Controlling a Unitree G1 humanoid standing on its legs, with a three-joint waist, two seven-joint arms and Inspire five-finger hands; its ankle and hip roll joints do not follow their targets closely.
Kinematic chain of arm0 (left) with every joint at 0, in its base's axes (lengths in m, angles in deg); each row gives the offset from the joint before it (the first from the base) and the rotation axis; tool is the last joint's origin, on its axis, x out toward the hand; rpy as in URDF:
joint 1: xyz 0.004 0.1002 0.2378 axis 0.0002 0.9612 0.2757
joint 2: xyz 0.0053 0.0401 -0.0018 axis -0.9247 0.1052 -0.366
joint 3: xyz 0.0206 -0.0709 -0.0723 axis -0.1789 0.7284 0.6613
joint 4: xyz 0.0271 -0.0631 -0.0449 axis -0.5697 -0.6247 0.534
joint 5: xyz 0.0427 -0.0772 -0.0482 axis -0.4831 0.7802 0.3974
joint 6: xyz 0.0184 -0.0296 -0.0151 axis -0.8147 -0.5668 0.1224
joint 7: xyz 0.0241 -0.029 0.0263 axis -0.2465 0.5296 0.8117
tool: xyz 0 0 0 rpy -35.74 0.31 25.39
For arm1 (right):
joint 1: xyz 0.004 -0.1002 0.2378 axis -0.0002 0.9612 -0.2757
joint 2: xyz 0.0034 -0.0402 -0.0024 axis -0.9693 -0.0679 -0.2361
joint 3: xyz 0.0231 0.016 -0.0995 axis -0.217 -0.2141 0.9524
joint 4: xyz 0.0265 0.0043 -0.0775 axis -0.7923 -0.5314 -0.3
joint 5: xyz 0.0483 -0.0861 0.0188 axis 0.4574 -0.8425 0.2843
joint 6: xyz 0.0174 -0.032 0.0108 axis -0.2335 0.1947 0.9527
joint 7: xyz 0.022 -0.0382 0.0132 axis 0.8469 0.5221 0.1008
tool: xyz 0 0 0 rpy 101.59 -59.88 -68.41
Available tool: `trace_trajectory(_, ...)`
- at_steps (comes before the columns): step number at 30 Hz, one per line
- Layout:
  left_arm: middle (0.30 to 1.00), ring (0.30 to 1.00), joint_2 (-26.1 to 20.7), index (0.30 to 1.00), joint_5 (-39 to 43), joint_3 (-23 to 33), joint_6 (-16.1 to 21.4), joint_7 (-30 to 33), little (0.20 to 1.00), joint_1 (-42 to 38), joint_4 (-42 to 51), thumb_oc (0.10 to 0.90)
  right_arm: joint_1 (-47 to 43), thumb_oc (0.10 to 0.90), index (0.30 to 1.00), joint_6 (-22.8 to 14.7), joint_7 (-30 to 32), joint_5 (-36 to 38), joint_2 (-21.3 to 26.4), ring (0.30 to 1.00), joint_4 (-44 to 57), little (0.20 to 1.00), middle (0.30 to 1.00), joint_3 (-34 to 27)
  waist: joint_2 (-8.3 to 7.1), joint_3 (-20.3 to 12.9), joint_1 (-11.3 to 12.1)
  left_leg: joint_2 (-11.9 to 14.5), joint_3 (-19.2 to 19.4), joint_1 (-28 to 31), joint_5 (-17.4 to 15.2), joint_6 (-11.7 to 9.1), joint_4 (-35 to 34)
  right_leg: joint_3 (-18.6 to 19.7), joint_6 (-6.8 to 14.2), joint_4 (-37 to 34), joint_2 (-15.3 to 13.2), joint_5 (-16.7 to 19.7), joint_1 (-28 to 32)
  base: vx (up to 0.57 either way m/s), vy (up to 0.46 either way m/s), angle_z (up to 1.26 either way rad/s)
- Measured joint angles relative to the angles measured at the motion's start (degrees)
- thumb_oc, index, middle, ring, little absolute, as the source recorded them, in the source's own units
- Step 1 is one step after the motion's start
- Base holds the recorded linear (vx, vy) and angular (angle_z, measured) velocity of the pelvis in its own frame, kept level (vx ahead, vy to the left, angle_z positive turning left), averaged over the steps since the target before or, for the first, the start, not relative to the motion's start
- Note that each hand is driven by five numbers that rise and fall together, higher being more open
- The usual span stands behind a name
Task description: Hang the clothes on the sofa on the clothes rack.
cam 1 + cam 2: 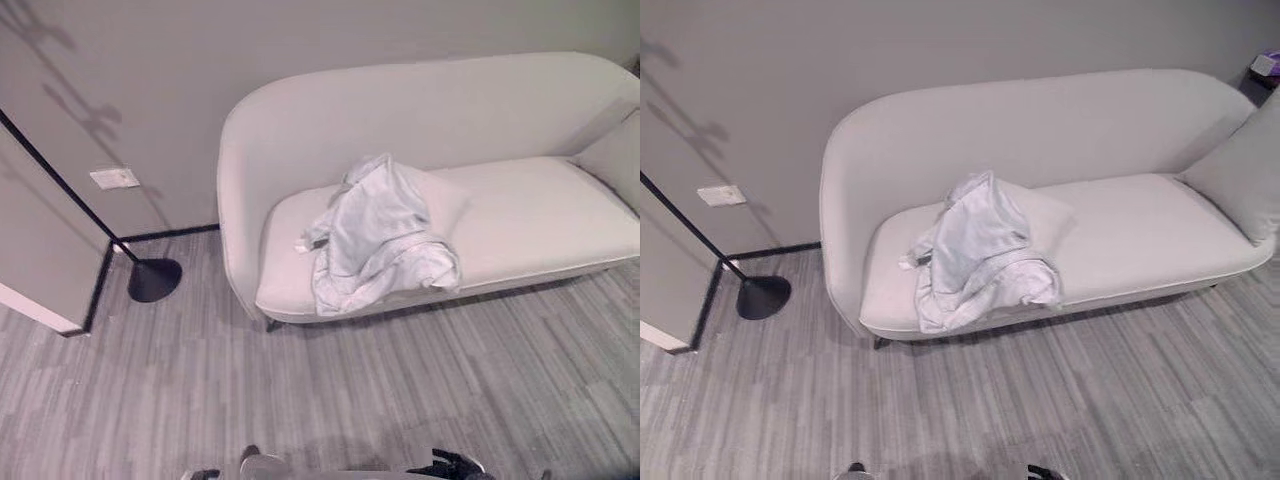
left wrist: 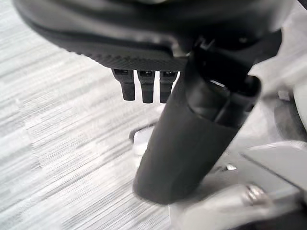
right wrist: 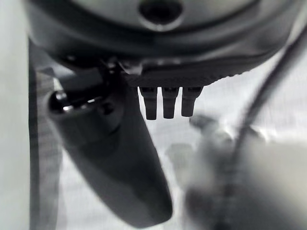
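On the sofa (image 1: 520, 215) seat, left of centre, the crumpled pale garment (image 1: 375, 240) drapes over the front edge. We should step in and grab a bunched fold, not the hanging hem. Left hand (image 2: 192, 124) and right hand (image 3: 120, 158) hang relaxed, empty, well short of it.

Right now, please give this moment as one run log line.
garment: crumpled on sofa seat, front edge | left hand: open, empty | right hand: open, empty | rack base: floor, left of sofa
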Motion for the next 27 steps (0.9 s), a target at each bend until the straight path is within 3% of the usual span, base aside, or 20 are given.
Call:
trace_trajectory(1, 0.9, 0.9, -0.39, 0.9, -1.37, -2.51, -0.45, -0.01, 0.9, 0.57, 1.86, 0.8, -0.05, 0.8, 0.9, 0.14, 1.35, -0.01, 1.13, 0.9, 2.62, 0.9, 0.9, 0.66, -1.21, 1.55, -0.2, -0.26, -0.2, -0.86, 4.41, -0.58, -0.43, -0.21, -1.52, -0.41, -0.11, -0.21, 0.16, 0.09, -0.328, 0.2)
trace_trajectory(2, 0.9, 0.9, -0.51, 0.9, -2.43, -3.82, -0.53, -0.18, 0.9, 1.23, 3.51, 0.8, -0.27, 0.8, 0.9, -0.76, 2.01, -0.05, 2.35, 0.9, 4.01, 0.9, 0.9, 0.92, -1.41, 1.56, 0.31, -2.75, -3.07, -0.29, 2.21, -3.7, -2.37, 0.41, -2.46, -0.87, -0.34, -0.42, -0.31, 0.17, -0.357, -0.16)
trace_trajectory(3, 0.9, 0.9, -0.08, 0.9, -2.53, -3.08, -0.1, -0.29, 0.9, 2.09, 4.56, 0.8, -1.02, 0.8, 0.9, -1.0, 3.29, -0.73, 3.56, 0.9, 5.19, 0.9, 0.9, 1.37, -1.37, 1.47, 1.04, -8.32, -8.0, 1.3, -1.08, -5.15, -4.64, 1.46, -3.0, -1.77, -1.15, 0.04, -0.51, 0.13, -0.243, -0.37)
trace_trajectory(4, 0.9, 0.9, 0.53, 0.9, -2.22, -1.18, 0.61, -0.35, 0.9, 2.84, 4.98, 0.8, -1.38, 0.8, 0.9, -0.96, 4.52, -1.1, 4.4, 0.9, 6.53, 0.9, 0.9, 1.65, -1.14, 1.55, 1.14, -11.8, -7.79, 2.08, -1.99, -4.15, -5.32, 2.04, -2.73, -3.58, -1.01, 1.01, 0.2, 0.16, -0.19, -0.26)
trace_trajectory(5, 0.9, 0.9, 1.42, 0.9, -1.16, 1.96, 1.42, -0.28, 0.9, 3.88, 5.43, 0.8, -1.0, 0.8, 0.9, -1.01, 5.39, -1.12, 5.24, 0.9, 8.64, 0.9, 0.9, 1.67, -0.07, 0.94, 0.63, -14.82, -5.97, 3.06, -5.07, -2.12, -6.79, 1.81, -2.47, -5.83, -0.58, 2.34, 1.46, 0.13, -0.077, 0.03)
trace_trajectory(6, 0.9, 0.9, 1.69, 0.9, -0.96, 2.28, 1.57, 0.51, 0.9, 4.32, 5.3, 0.8, -1.03, 0.8, 0.9, -1.66, 5.6, -1.18, 5.18, 0.9, 9.56, 0.9, 0.9, 1.85, 1.32, 0.49, 0.49, -14.91, -3.09, 4.25, -6.12, 0.68, -9.31, 0.62, -2.32, -6.71, 0.62, 2.6, 2.33, 0.18, -0.087, 0.16)
trace_trajectory(7, 0.9, 0.9, 1.69, 0.9, 0.3, 3.29, 1.59, 1.04, 0.9, 4.35, 5.24, 0.8, -1.14, 0.8, 0.9, -1.61, 6.21, -1.33, 4.5, 0.9, 10.48, 0.9, 0.9, 1.81, 1.92, 0.15, 1.12, -14.58, -3.61, 5.32, -6.48, 0.5, -11.4, 0.45, -2.28, -7.11, 1.21, 2.59, 2.26, 0.2, -0.02, 0.14)
trace_trajectory(11, 0.9, 0.9, 2.27, 0.9, 3.12, 4.17, 2.14, 1.49, 0.9, 4.39, 5.37, 0.8, -3.51, 0.8, 0.9, -1.65, 8.6, -3.91, 0.18, 0.9, 11.95, 0.9, 0.9, 2.21, 1.04, 0.48, 3.25, -17.96, -5.61, 5.81, -7.19, 1.28, -10.95, -0.24, -0.65, -9.68, -0.74, 3.99, 4.65, 0.11, 0.051, 0.14)
trace_trajectory(13, 0.9, 0.9, 2.45, 0.9, 3.6, 4.4, 2.54, 1.7, 0.9, 3.66, 5.23, 0.8, -7.76, 0.8, 0.9, -1.67, 9.2, -3.8, -2.9, 0.9, 11.49, 0.9, 0.9, 2.34, 0.74, 1.14, 6.04, -18.88, -5.22, 5.21, -8.31, 1.9, -9.0, 0.42, -0.49, -9.67, -1.63, 4.15, 4.41, 0.15, 0.106, -0.09)
trace_trajectory(18, 0.9, 0.9, 2.18, 0.9, 3.42, 4.05, 2.94, 1.72, 0.9, 2.42, 5.03, 0.8, -12.53, 0.8, 0.9, -3.23, 9.73, -3.19, -5.8, 0.9, 10.46, 0.9, 0.9, 1.94, -0.67, 1.77, 7.37, -19.91, -5.78, 4.13, -12.48, 2.71, -3.52, 0.0, -1.39, -6.89, -2.67, 3.64, 5.31, 0.17, 0.168, 0.06)
trace_trajectory(21, 0.9, 0.9, 2.37, 0.9, 2.32, 2.95, 3.06, 1.7, 0.9, 1.42, 3.89, 0.8, -13.84, 0.8, 0.9, -3.6, 12.54, -2.31, -5.94, 0.9, 7.12, 0.9, 0.9, -0.59, 0.7, 1.95, 6.84, -20.65, -6.71, 4.23, -14.62, 5.21, -1.05, 1.46, -1.67, 4.36, -4.49, 3.48, 1.79, 0.17, 0.27, 0.2)
trace_trajectory(22, 0.9, 0.9, 2.6, 0.9, 1.76, -0.12, 3.0, 1.6, 0.9, -0.02, 2.84, 0.8, -14.59, 0.8, 0.9, -3.83, 14.47, -1.86, -5.02, 0.9, 5.56, 0.9, 0.9, -1.62, 2.2, 4.28, 5.09, -21.18, -8.97, 3.96, -16.63, 7.31, 2.83, 2.66, -1.86, 13.18, -5.96, 3.45, -0.36, 0.07, 0.109, 0.63)
trace_trajectory(23, 0.9, 0.9, 2.13, 0.9, 0.41, -0.71, 3.06, 1.62, 0.9, -0.12, 2.91, 0.8, -13.45, 0.8, 0.9, -3.78, 15.92, -0.26, -4.98, 0.9, 5.14, 0.9, 0.9, -1.81, 0.95, 4.5, 4.69, -22.5, -9.63, 4.25, -17.21, 6.63, 3.32, 4.8, -2.84, 17.19, -6.79, 5.11, -2.19, 0.16, 0.127, 0.6)
trace_trajectory(24, 0.9, 0.9, 1.48, 0.9, -0.02, -1.82, 3.16, 1.94, 0.9, -0.39, 3.08, 0.8, -13.84, 0.8, 0.9, -3.73, 16.71, 0.47, -4.87, 0.9, 4.52, 0.9, 0.9, -2.43, 1.63, 5.22, 4.72, -22.36, -10.22, 4.22, -17.08, 7.54, 4.42, 6.37, -3.4, 21.96, -7.55, 6.95, -4.16, 0.2, 0.062, 0.31)
trace_trajectory(25, 0.9, 0.9, 1.09, 0.9, -0.3, -1.94, 2.96, 2.02, 0.9, -0.75, 2.9, 0.8, -13.51, 0.8, 0.9, -3.74, 17.06, 1.65, -5.31, 0.9, 4.5, 0.9, 0.9, -2.46, 1.34, 5.4, 4.18, -22.46, -10.78, 4.43, -17.52, 8.49, 4.54, 7.17, -3.26, 24.93, -7.44, 7.26, -5.75, 0.22, -0.005, 0.05)
trace_trajectory(26, 0.9, 0.9, 0.9, 0.9, -0.32, -1.94, 2.83, 2.05, 0.9, -0.92, 2.73, 0.8, -13.37, 0.8, 0.9, -3.71, 17.39, 1.89, -5.81, 0.9, 4.42, 0.9, 0.9, -2.57, 1.04, 5.58, 4.38, -22.56, -10.72, 4.99, -17.55, 9.18, 4.15, 7.35, -3.15, 26.84, -7.28, 8.53, -6.9, 0.21, -0.069, -0.06)
trace_trajectory(27, 0.9, 0.9, 1.16, 0.9, -0.28, -0.9, 2.38, 2.02, 0.9, -1.31, 1.53, 0.8, -13.2, 0.8, 0.9, -3.71, 18.11, 2.17, -6.97, 0.9, 4.64, 0.9, 0.9, -3.23, 1.24, 5.89, 4.3, -22.51, -10.6, 7.0, -17.4, 10.09, 2.55, 5.77, -4.1, 29.29, -7.26, 7.57, -7.94, 0.22, -0.145, -0.18)
